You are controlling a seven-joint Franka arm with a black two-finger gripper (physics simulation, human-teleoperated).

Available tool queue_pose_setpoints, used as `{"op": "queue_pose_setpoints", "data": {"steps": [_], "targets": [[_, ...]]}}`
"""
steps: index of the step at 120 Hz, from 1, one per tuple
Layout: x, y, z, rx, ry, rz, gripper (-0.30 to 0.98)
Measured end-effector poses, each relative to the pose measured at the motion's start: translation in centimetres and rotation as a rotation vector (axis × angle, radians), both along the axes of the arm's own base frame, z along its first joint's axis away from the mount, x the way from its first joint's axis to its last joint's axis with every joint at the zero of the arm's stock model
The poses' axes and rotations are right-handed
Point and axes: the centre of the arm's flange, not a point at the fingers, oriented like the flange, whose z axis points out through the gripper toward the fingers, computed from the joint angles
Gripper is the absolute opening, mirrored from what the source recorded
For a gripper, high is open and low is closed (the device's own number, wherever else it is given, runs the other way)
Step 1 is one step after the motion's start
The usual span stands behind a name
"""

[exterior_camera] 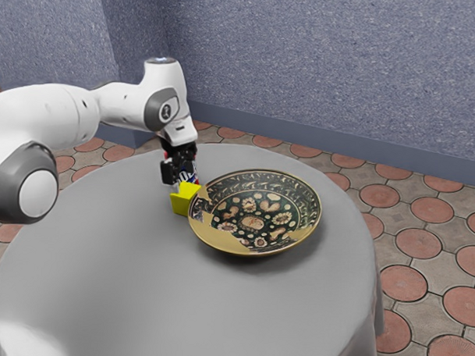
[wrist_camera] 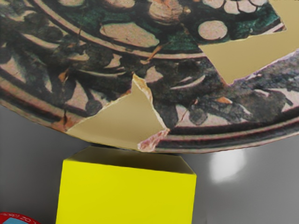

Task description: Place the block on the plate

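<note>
- Now, the smooth, flat-faced yellow block [exterior_camera: 181,202] is right by the rim of the glossy floral plate [exterior_camera: 253,221]!
- Black fingers [exterior_camera: 168,173] over it: apart or clamped, I can't tell.
- Round desk [exterior_camera: 133,272], draped in grey, softly shining.

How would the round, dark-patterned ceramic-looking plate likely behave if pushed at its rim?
The plate would likely move as one stiff piece, given its firm round form. Jagged tan patches suggest mended breaks, so it may be fragile. Pressing its flared rim could tip it.
</note>
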Motion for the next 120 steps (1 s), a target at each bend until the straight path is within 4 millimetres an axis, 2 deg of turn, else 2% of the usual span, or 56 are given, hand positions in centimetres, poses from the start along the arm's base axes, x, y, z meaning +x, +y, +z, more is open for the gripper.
{"op": "queue_pose_setpoints", "data": {"steps": [26, 120], "targets": [[0.5, 0.6, -1.3, -0.001, 0.006, -0.013, 0.68], [1.1, -0.3, -4.4, 0.003, 0.032, -0.064, 0.69]]}}
